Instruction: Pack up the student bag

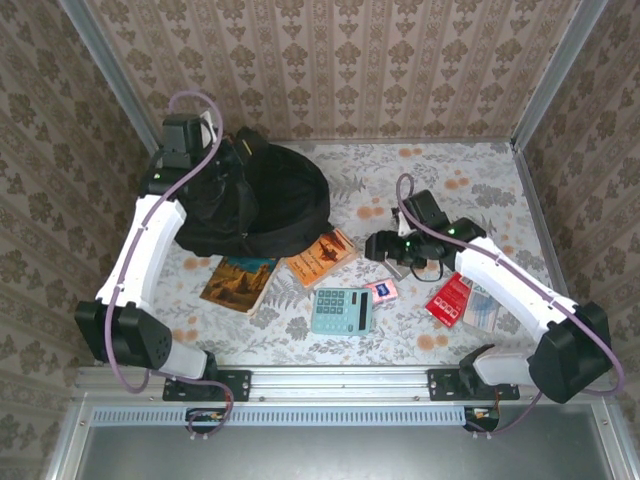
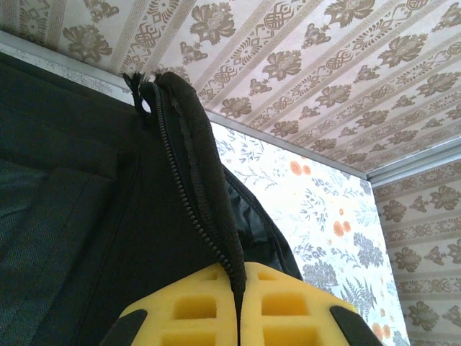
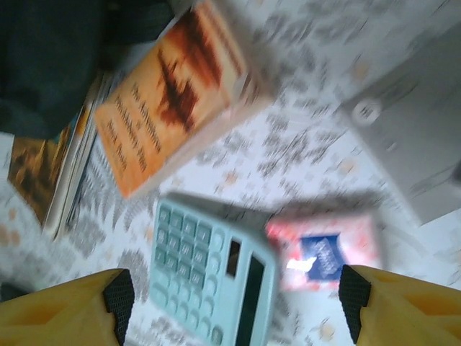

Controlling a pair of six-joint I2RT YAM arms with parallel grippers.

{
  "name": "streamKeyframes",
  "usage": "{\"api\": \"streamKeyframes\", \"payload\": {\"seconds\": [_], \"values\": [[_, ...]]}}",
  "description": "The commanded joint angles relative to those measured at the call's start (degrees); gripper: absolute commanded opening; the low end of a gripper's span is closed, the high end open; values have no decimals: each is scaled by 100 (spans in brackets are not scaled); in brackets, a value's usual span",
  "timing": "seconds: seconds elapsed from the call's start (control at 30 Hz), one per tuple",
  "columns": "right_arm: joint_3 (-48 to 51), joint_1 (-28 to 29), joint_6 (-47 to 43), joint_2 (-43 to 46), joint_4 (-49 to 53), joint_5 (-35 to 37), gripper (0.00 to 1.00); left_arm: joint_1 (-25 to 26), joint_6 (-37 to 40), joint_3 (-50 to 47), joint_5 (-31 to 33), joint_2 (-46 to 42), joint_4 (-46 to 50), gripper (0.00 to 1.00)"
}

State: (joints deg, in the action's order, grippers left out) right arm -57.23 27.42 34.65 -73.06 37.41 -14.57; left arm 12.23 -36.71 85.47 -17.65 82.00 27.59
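The left gripper (image 2: 241, 292) is pinching the bag (image 2: 86, 216). Its yellow fingers (image 2: 194, 306) are pressing together on the zippered edge of the opening, and that edge is rising up from between the pads. In the top view this gripper (image 1: 235, 148) is sitting at the far left side of the bag (image 1: 275, 200). The bag is lying on the far left part of the table (image 1: 470, 180), close to the back wall, with its black bulk spreading toward the middle.

The right gripper (image 3: 236, 303) is hanging with its jaws wide apart and nothing between them, above a calculator (image 3: 209, 281) and a small pink pack (image 3: 324, 252). Its wrist picture is blurred. From above, this gripper (image 1: 385, 248) is hovering right of the table's middle, apart from the bag.

An orange book (image 1: 322, 257) is lying just beside the bag's near edge. A second book (image 1: 238, 283) is lying to its left, also by that edge. The calculator (image 1: 341, 310) is resting nearer the arms than the orange book, with the pink pack (image 1: 381, 290) just beside it on the right. A red packet (image 1: 449, 298) and a pale one (image 1: 482, 308) are lying side by side by the right forearm.
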Motion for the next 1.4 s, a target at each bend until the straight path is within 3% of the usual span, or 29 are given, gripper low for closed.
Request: {"api": "streamKeyframes", "payload": {"seconds": [0.0,0.27,0.47,0.9,1.0,1.13,1.27,1.37], "values": [[616,132,455,383,-241,-863,77,108,-207,-240,-236,-243,-234,0],[1730,518,885,467,-879,-1059,74,624,-171,-210,-465,30,-345,0],[2221,737,1111,192,-1596,-1181,64,810,-204,-182,-739,207,-687,0],[2415,790,1114,-820,-2689,-1352,52,851,98,-198,-893,86,-646,0],[2537,791,1196,-905,-2997,-1404,42,853,198,-213,-872,47,-600,0],[2599,807,1198,-713,-2929,-1393,18,843,200,-217,-862,69,-579,0],[2597,810,1117,-187,-2546,-1267,7,827,226,-181,-845,80,-560,0],[2526,810,1011,169,-2146,-1164,7,807,234,-113,-853,107,-498,0]]}}
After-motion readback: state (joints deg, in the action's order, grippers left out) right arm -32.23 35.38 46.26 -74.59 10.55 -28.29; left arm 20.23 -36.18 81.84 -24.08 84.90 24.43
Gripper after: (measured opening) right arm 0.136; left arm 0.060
